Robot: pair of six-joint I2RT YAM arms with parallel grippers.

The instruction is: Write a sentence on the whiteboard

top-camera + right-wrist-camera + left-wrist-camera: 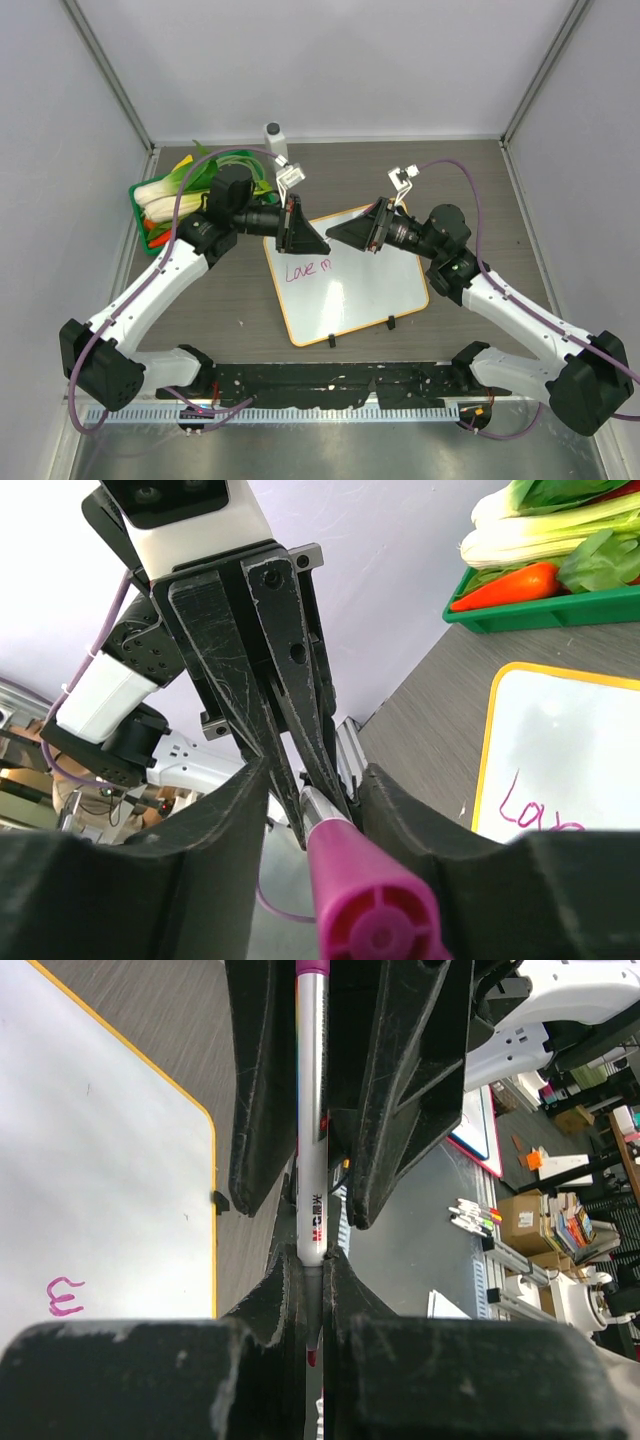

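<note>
The whiteboard lies flat mid-table, its orange frame also in the left wrist view and right wrist view. The sentence reads "Love m" in magenta; its "m" and its start show. Both grippers meet tip to tip above the board, near the middle of its far edge. My left gripper is shut on the nib end of a silver marker. My right gripper surrounds the marker's magenta rear end, jaws slightly parted, a gap beside one finger.
A green tray of leeks and other vegetables stands at the far left, also in the right wrist view. A small white bottle stands by the back wall. Grey enclosure walls stand on three sides. A black rail runs along the near edge.
</note>
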